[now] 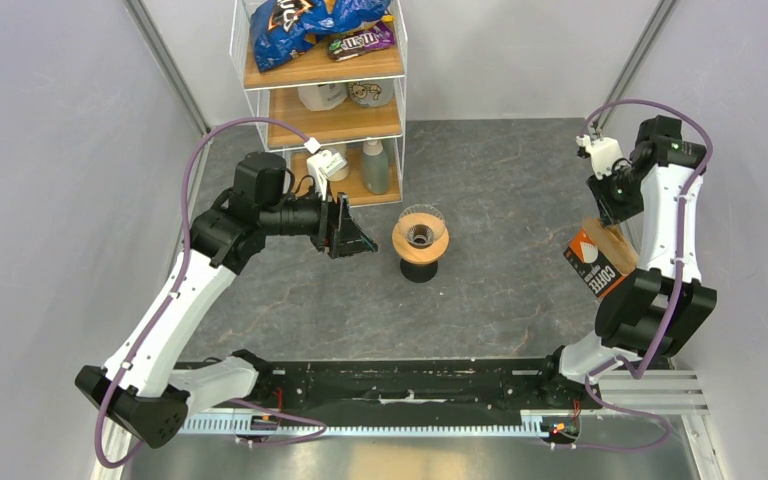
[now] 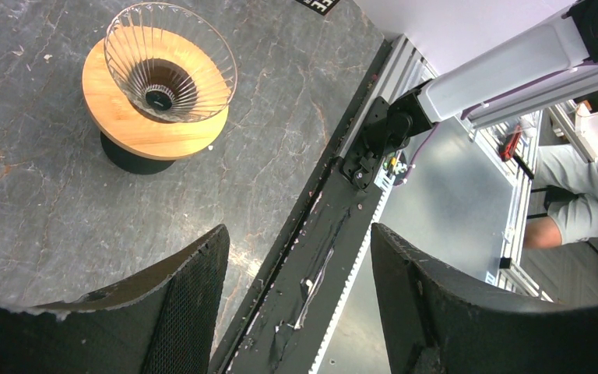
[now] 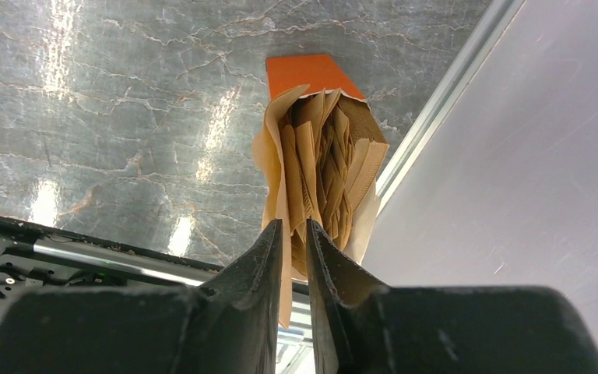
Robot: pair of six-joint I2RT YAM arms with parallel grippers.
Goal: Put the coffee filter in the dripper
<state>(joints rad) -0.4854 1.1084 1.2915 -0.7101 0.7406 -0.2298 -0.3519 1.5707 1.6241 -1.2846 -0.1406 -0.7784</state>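
Right wrist view: right gripper (image 3: 292, 231) nipped narrow on the edge of a coffee filter (image 3: 277, 167), which stands on edge in the stack inside the orange COFFEE packet (image 3: 311, 72). Single sheet or more: cannot tell. Top view: dripper (image 1: 420, 236) sits mid-table, well apart to that gripper's left. Left gripper (image 1: 346, 228) is wide, empty and much nearer the dripper. Judgement: draw filter up out of packet, then carry leftward.

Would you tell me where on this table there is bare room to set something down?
The widest bare stretch of table lies between the dripper and the coffee packet. Another runs from the dripper toward the black rail. It is crowded where the left tool hangs beside the rack and the dripper.
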